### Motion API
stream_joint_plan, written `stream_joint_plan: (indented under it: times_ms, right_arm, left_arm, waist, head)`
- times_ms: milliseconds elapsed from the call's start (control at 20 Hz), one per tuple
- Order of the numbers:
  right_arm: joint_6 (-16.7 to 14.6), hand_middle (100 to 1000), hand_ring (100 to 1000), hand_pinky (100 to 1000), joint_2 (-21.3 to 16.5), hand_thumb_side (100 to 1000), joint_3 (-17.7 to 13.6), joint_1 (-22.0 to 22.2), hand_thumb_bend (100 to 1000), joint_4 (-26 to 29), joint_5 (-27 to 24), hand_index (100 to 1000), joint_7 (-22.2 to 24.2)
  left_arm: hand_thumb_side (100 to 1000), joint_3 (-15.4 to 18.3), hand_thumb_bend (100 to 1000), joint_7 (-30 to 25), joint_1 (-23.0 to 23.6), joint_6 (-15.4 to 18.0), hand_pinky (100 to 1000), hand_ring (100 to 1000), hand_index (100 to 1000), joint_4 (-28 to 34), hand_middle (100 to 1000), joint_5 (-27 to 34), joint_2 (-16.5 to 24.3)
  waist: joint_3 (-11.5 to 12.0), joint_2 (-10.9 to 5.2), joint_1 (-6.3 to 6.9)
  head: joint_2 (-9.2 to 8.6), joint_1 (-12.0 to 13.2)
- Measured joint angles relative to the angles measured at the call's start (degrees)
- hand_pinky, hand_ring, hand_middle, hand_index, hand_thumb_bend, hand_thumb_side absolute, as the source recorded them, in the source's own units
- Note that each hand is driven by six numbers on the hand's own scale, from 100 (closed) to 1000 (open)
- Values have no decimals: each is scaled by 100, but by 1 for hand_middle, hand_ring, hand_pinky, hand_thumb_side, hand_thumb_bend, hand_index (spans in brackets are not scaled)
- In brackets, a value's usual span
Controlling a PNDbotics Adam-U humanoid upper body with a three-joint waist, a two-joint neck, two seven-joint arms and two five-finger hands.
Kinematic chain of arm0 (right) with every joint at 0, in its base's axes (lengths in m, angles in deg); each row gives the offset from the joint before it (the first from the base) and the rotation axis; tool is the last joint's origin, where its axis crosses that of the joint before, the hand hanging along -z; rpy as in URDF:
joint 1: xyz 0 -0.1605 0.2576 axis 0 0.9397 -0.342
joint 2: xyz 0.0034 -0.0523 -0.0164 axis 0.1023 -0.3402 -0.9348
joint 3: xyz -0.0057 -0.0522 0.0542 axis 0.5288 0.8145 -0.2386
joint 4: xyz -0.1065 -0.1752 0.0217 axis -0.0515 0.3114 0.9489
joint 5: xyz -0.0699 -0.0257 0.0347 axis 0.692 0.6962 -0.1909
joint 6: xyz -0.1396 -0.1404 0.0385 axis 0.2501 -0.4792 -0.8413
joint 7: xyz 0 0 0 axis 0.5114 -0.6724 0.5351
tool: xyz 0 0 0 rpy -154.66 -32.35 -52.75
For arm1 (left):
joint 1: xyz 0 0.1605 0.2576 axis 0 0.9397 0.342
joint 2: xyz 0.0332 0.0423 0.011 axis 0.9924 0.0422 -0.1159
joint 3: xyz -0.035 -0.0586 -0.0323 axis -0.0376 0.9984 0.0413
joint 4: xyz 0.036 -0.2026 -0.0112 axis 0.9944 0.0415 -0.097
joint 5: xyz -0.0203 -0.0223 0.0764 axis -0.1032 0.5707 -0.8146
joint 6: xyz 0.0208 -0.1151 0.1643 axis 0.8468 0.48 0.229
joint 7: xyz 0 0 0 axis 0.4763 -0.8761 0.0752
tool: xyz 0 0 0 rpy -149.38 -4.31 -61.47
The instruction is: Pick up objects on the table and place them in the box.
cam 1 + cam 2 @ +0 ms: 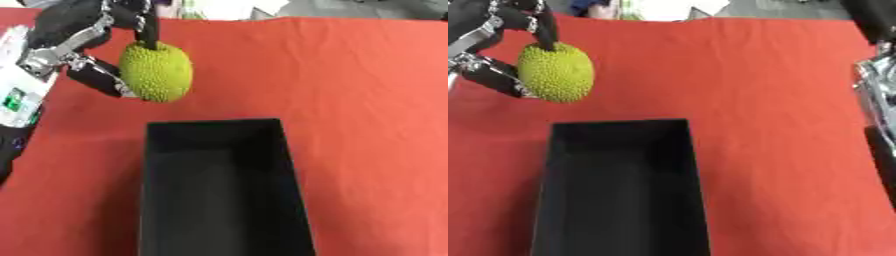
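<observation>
left hand: our left hand (83,45) comes in from the upper left with its fingers curled around the bumpy green fruit (156,71), one dark finger hooked over the top and others tucked against its left side.
fruit: yellow-green, knobbly, egg-shaped (looks like a little jackfruit to us), long axis running roughly left-right in the view, hanging off the fingers above the red cloth (359,100). We can't tell whether its lower end clears the cloth or brushes it.
box: the black box (289,165) sits near the middle of the cloth, open top facing us, long side running away from the fruit toward the bottom edge. We can't see anything lying in it, though the inside is very dark.
the key relation: the fruit hangs just beyond the box's far short wall and over toward its left corner. The fruit's bottom tip and the box's far rim are near but apart, with a strip of red showing between them.
what we think comes next: bring the hand toward us and a touch to the right so the fruit ends up over the opening, then let go (our read, nothing more).
axis note: the fruit's long axis runs roughly across the box's long side, but we'd guess no twisting is needed.
right arm: only a silver and black bit of the right arm (877,90) shows at the right edge; the hand itself is only partly in view.
nearer hand: the left, easily.
</observation>
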Motion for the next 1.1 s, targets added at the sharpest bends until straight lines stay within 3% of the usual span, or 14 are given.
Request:
stream_joint_plan:
  times_ms: [400,750,900,1000,1100]
  right_arm:
    - [-1,607,819,731,42,448,0,32,100,0,1,763,1]
    - [-14,609,818,731,49,437,13,47,100,0,1,763,34]
    - [-15,610,817,731,50,425,23,45,100,0,1,763,53]
    - [-18,610,816,731,51,419,25,38,100,0,1,763,68]
    - [-18,611,816,730,51,418,27,24,100,0,1,763,80]
  left_arm:
    - [100,-93,491,-43,141,-1,522,340,449,-41,430,737,-201]
    - [100,-202,308,-297,267,-1,532,332,451,-70,423,1413,-366]
    - [100,-250,331,-459,328,-1,534,336,465,-159,431,1685,-441]
    - [100,-267,445,-606,349,-3,527,341,465,-216,436,1839,-470]
    - [100,-268,505,-773,349,-3,526,345,476,-263,443,1888,-469]
  waist:
    - [62,-159,47]
    - [99,-292,78]
    - [96,-353,89]
    - [96,-378,91]
    - [97,-407,103]
  head:
    - [241,-116]
    - [449,-154]
    - [496,-155]
    - [523,-155]
    - [524,-166]
